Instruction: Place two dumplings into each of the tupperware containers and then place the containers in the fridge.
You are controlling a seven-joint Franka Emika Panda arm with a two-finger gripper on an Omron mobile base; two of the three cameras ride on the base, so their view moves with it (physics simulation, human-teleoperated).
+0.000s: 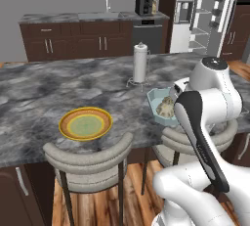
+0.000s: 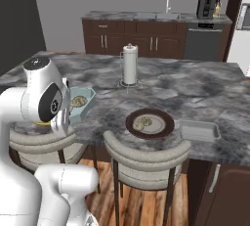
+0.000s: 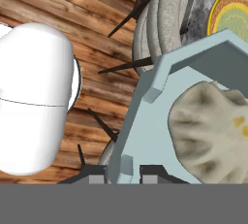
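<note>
We are gripping blue container [image 3: 160,121] by near rim, gripper [image 3: 125,175] pinching wall, dumplings [image 3: 213,131] sitting inside. Container hanging over counter edge [image 1: 29,151]. Fridge [image 1: 205,14] standing open, far right behind counter; we are needing to carry rightward.

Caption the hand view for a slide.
Gripper shut on the pale blue container's rim, a dumpling inside, above the stool.

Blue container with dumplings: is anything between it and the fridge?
Yes. The gripper is shut on the rim of the blue container at the near edge of the island counter. The open fridge stands beyond the island's far side, so the whole counter lies between them. The base would probably have to drive round.
</note>
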